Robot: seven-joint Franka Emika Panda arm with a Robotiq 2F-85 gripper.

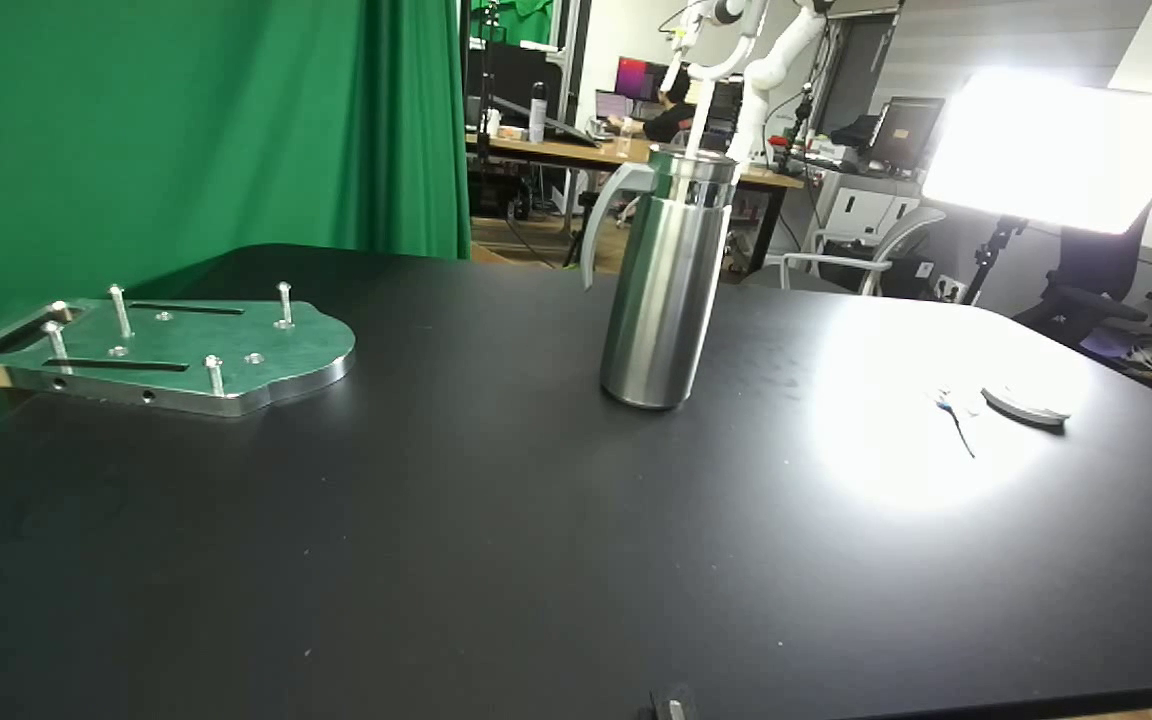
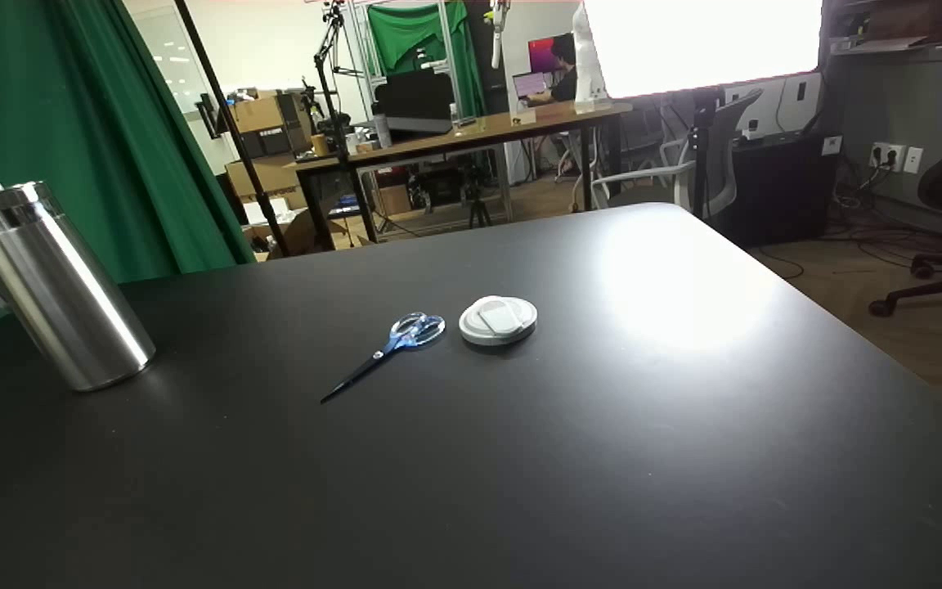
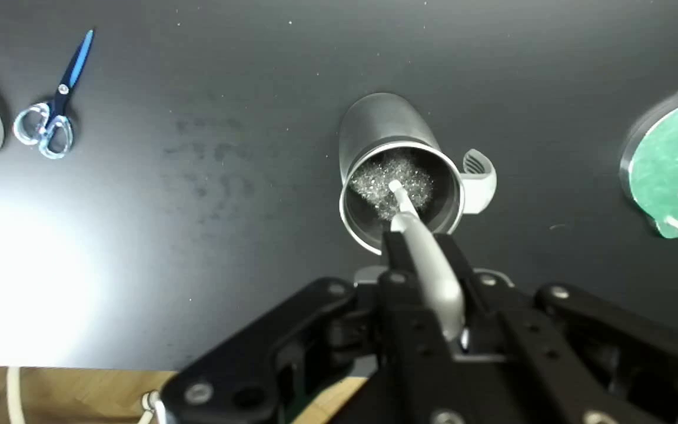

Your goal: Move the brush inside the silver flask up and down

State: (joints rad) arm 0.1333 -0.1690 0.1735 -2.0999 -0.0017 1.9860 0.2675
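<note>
Below my gripper (image 3: 421,247), clamped on the white-handled brush (image 3: 411,228), the grey bristles (image 3: 374,175) sit inside the tall cylindrical silver-steel flask (image 1: 664,300). I judge the brush light, stiff, somewhat slippery: hold its thick handle (image 3: 438,287).

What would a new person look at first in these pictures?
Probably the glowing white light panel, beyond the black table in both exterior views. Next, perhaps, the tall silver flask standing on that table, with a brush handle poking out of its mouth. Seen from above in the wrist view, the gripper holds that handle, with the bristles inside the flask.
</note>
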